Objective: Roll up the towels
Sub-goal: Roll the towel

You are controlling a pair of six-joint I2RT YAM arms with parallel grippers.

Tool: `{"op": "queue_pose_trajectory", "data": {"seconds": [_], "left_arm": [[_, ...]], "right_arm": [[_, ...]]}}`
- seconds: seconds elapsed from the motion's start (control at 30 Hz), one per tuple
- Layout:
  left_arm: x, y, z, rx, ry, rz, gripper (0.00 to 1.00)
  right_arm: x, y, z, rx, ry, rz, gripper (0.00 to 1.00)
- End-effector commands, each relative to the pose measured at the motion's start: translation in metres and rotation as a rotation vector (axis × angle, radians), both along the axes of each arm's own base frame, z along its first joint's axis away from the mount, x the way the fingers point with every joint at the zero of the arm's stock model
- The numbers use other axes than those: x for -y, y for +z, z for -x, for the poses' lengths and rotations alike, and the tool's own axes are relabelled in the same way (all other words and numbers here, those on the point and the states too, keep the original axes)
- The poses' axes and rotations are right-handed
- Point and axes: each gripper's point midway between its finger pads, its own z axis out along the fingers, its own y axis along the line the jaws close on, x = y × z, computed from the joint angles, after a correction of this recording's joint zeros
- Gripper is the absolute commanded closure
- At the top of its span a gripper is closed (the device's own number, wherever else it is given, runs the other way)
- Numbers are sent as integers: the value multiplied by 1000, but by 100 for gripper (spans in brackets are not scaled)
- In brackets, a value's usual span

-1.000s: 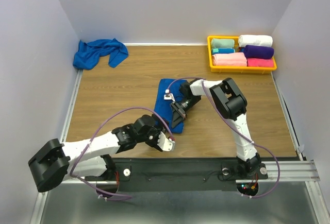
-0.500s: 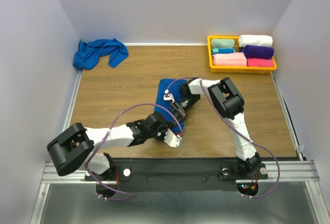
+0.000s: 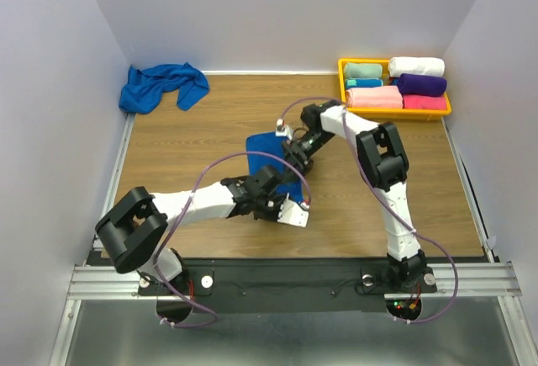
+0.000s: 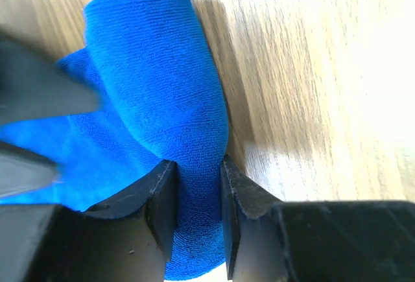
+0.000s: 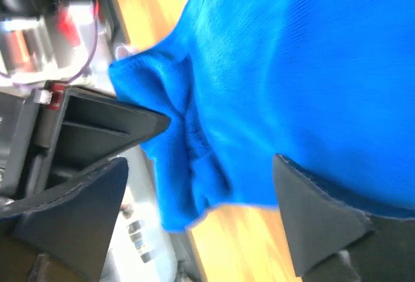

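a yellow tray (image 3: 343, 90) of rolled towels (image 3: 374, 97) sat far right and a second blue towel (image 3: 160, 86) lay crumpled far left, while mid-table the arms (image 3: 206, 204) hid much of the blue towel (image 3: 262, 147) from above; wrist views showed the left gripper (image 4: 198, 194) pinching its bunched fold, the right gripper (image 5: 207, 185) spread, seemingly holding nothing.

Royal-blue cloth towel (image 4: 155, 94): soft, matt, fine ribbed weave. Wood-grain tabletop (image 4: 311, 68) smooth with slight sheen; left gripper (image 4: 196, 165) fingers (image 4: 162, 207) matt black plastic.
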Motion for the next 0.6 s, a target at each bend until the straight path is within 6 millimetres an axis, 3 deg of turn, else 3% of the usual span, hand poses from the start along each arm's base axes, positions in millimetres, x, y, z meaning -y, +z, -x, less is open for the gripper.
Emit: {"op": "queue_pose_trajectory", "data": {"seconds": [0.0, 0.07, 0.13, 0.17, 0.27, 0.3, 0.37, 0.4, 0.43, 0.5, 0.57], "left_arm": [[-14, -11, 43, -367, 28, -65, 65], [-9, -4, 45, -479, 53, -49, 65], [-5, 7, 28, -529, 95, -9, 65], [-8, 6, 31, -598, 107, -13, 65], [-7, 11, 14, -678, 156, 23, 65], [-11, 14, 4, -702, 189, 37, 65], [-12, 9, 2, -770, 202, 37, 65], [-16, 8, 3, -807, 213, 28, 65], [-17, 5, -2, -842, 226, 42, 65], [-19, 3, -6, -877, 250, 54, 66], [-22, -1, -10, -914, 283, 60, 66]], "right_arm": [[27, 53, -91, 400, -99, 15, 0], [46, 82, -117, 493, -168, 29, 0], [59, 106, -131, 561, -212, 29, 0], [74, 131, -141, 634, -250, 27, 0], [101, 151, -147, 711, -303, 70, 0], [108, 167, -141, 750, -322, 79, 0], [117, 178, -133, 833, -302, 89, 0], [122, 162, -119, 805, -287, 109, 0], [125, 186, -111, 899, -297, 94, 0], [131, 174, -90, 904, -272, 106, 0], [132, 187, -78, 979, -275, 97, 0]]}}
